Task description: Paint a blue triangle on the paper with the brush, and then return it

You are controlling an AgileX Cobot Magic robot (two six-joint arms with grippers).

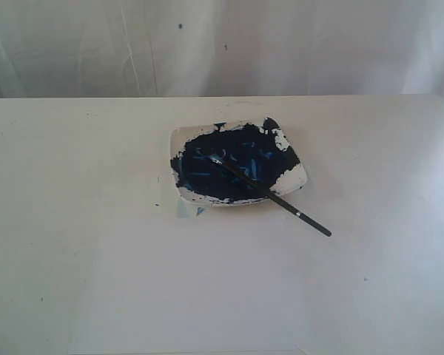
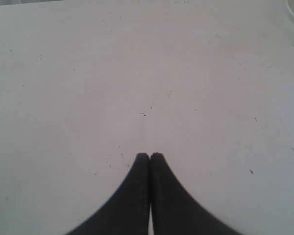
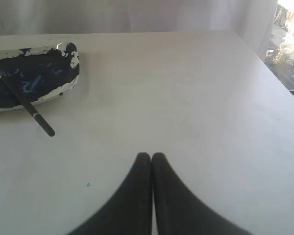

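The brush [image 1: 274,196] lies across a square white dish [image 1: 292,180] of dark blue paint, with its tip in the paint and its black handle sticking out over the rim toward the front right. The paper [image 1: 192,288], a faintly brighter white sheet, lies in front of the dish. No blue triangle shows on it. Neither gripper appears in the exterior view. My right gripper [image 3: 151,155] is shut and empty, hovering over bare table well away from the brush [image 3: 27,104] and the dish [image 3: 63,90]. My left gripper [image 2: 150,155] is shut over bare white surface.
A white curtain [image 1: 222,44] hangs behind the table's far edge. In the right wrist view the table's side edge [image 3: 264,63] runs close to a bright window [image 3: 290,29]. A small blue smear [image 1: 199,211] marks the surface just in front of the dish.
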